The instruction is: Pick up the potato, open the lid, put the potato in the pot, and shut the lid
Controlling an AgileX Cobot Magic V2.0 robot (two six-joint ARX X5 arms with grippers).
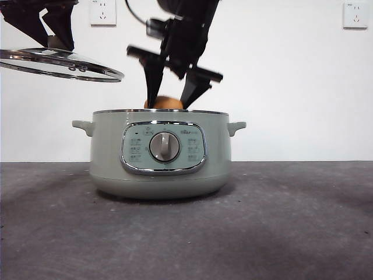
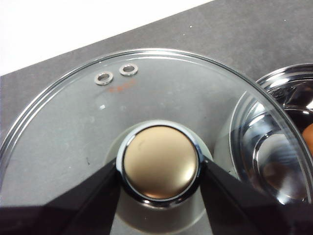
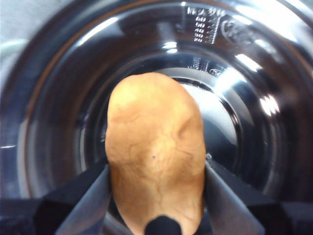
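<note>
The right gripper clamps the large oval tan-brown potato between its two black jaws, directly above the shiny steel bowl of the squat sage-green electric pot; in the front view the potato's top shows just over the rim. To do this step well, I judge it best to lower it close to the bowl floor before parting the jaws, so it does not drop and bounce. Off to that gripper's side, the left gripper grips the pale knob of the round clear glass lid, raised clear of the opening.
</note>
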